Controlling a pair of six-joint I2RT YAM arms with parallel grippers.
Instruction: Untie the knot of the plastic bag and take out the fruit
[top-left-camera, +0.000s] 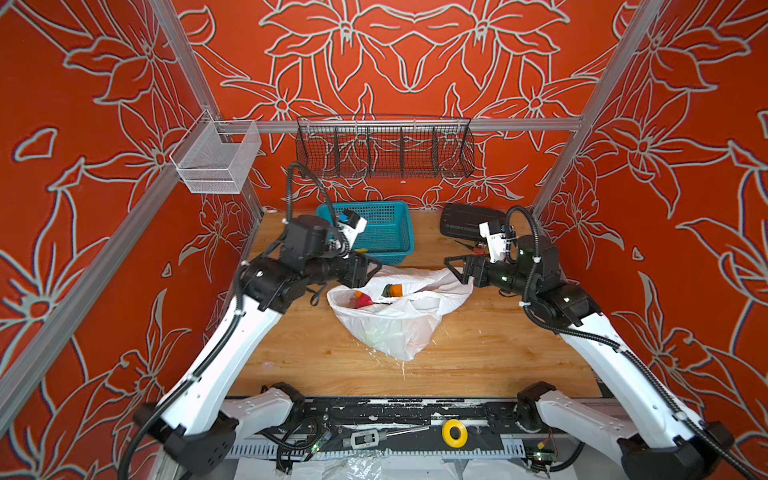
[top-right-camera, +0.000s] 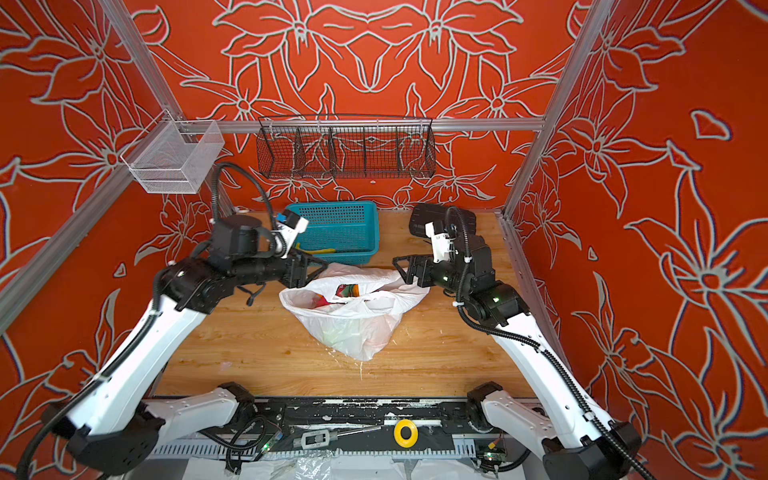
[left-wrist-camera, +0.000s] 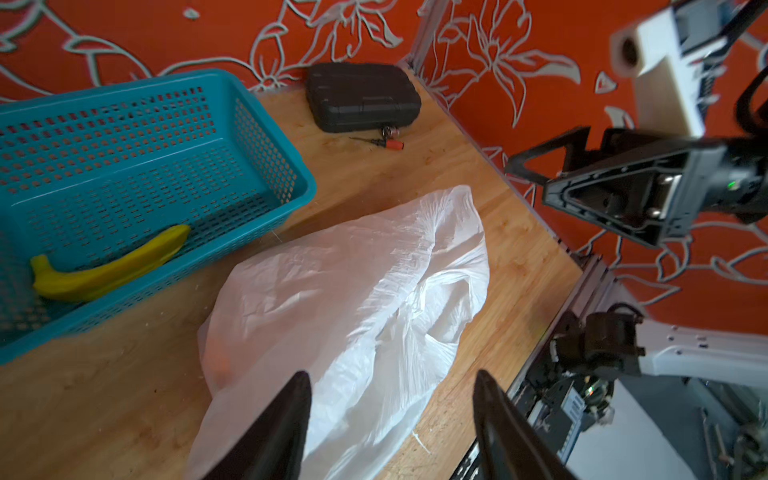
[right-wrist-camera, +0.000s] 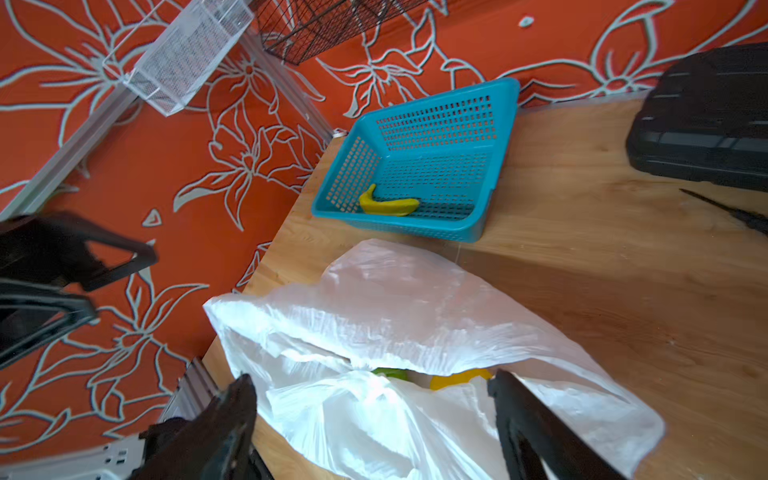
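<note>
The plastic bag (top-left-camera: 395, 320) lies slumped on the wooden table (top-left-camera: 291, 353) between the two claws, its white film crumpled and its mouth gaping towards them. The teal basket (top-left-camera: 386, 232) stands beyond the left claw (top-left-camera: 372, 270), on the far side of the bag from the robot's base and just beside the bag's rim. A black case (top-left-camera: 469, 220) sits behind the right claw (top-left-camera: 453, 270), by the back wall.

The left claw is spread, and in its wrist view the fingers (left-wrist-camera: 291, 415) straddle the bag with nothing pinched between them. The right claw faces it from across the bag's mouth, also spread wide and empty, with the bag's folds below its fingers (right-wrist-camera: 523, 415). Whether either fingertip touches the film cannot be told.

The fruit (top-left-camera: 392, 289) is inside the bag under the gap between the claws. Orange, green and red pieces show through the mouth in both top views, and green and yellow ones show in the right wrist view. A yellow banana (left-wrist-camera: 112, 270) lies in the basket beyond the left claw. A small red-handled tool (left-wrist-camera: 386, 143) lies against the case.
</note>
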